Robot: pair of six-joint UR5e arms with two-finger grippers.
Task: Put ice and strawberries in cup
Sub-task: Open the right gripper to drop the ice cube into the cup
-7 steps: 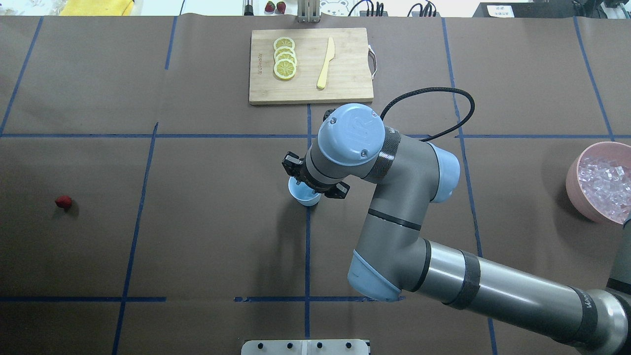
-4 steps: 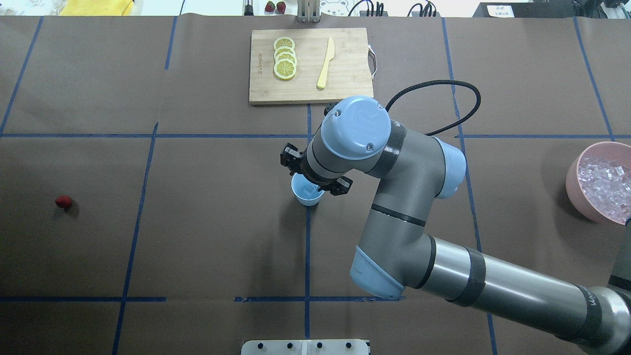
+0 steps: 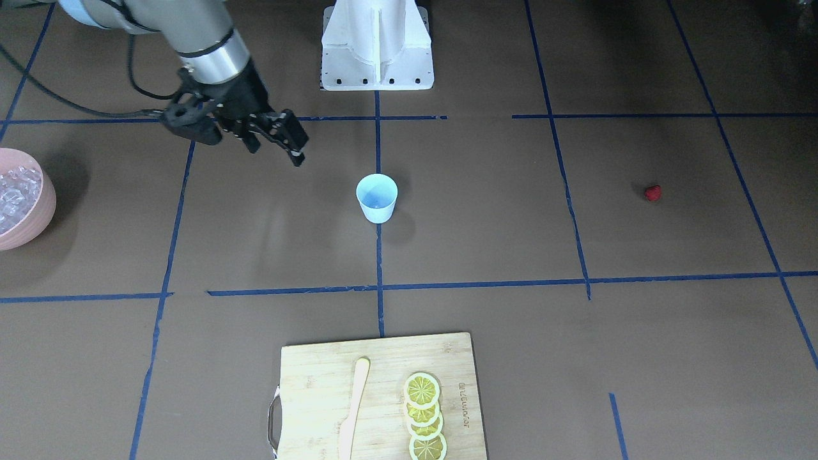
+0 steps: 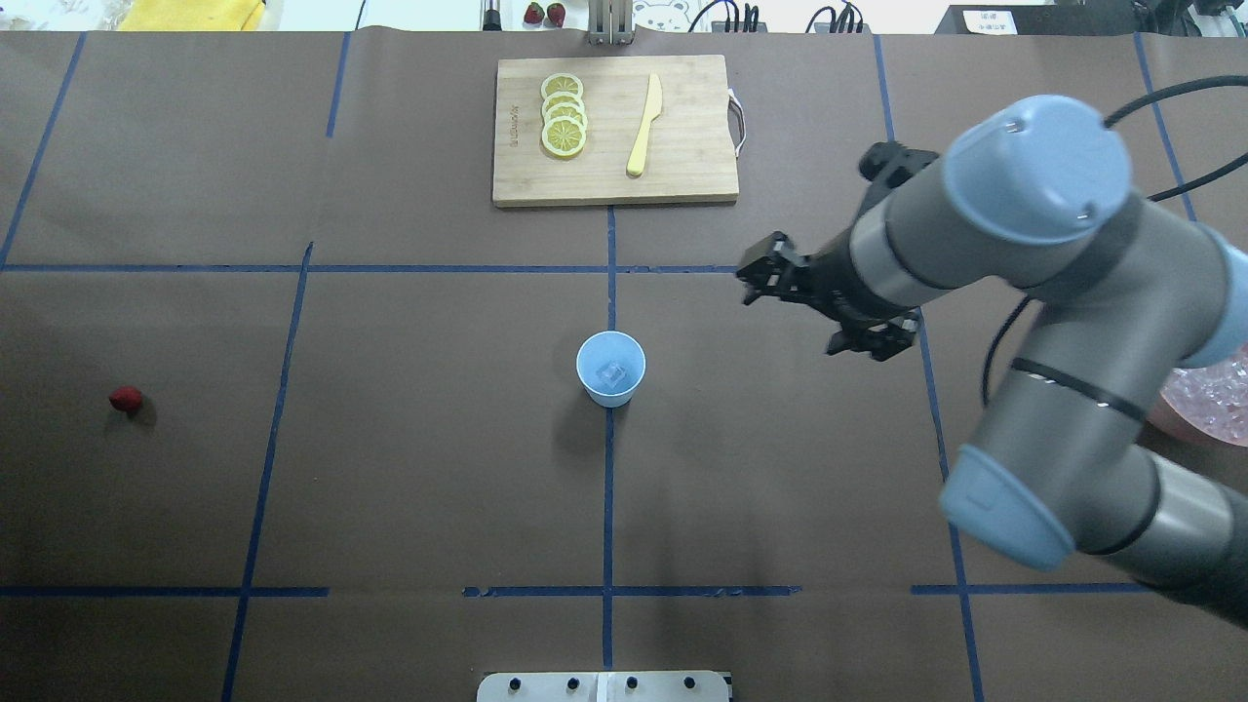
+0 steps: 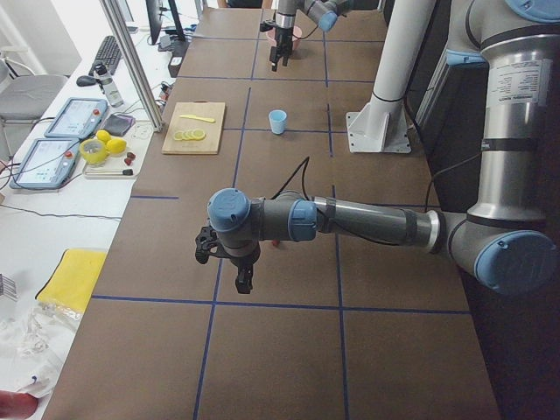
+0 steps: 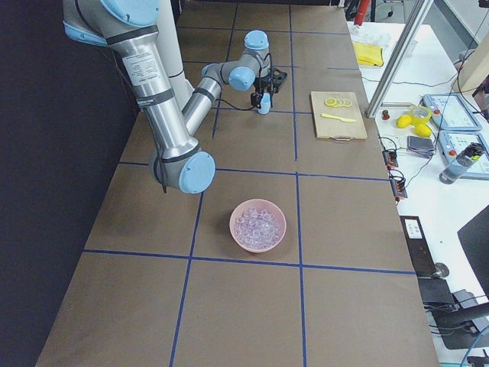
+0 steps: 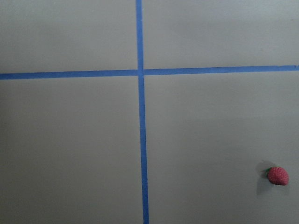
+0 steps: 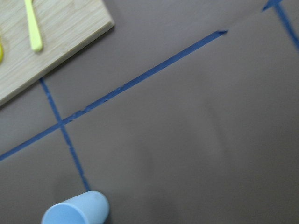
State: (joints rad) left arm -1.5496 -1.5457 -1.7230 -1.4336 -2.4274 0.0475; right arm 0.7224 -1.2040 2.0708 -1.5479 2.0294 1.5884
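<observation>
At the far left of the worktop (image 4: 409, 439) lies the strawberry (image 4: 125, 398), alone and well apart from everything else. The left gripper (image 5: 229, 267) hangs above that end of the worktop. It shows only in the side view, with its fingers spread wide. Its wrist camera has the berry low in the right-hand corner, so by my reading it is not yet lined up over it.

Midway along stands the cup (image 4: 610, 394), upright on a blue tape line, with one ice cube (image 4: 612, 373) at its bottom. To its right, clear of the rim, hangs the right gripper (image 4: 817, 310), fingers spread and holding nothing. At the right edge sits the pink bowl (image 4: 1170, 414), heaped with more ice (image 4: 1214, 400).

The ice step looks at least begun. What is plainly left is the strawberry: the left gripper would need to centre over it, descend, pinch gently, then carry it to the cup.
</observation>
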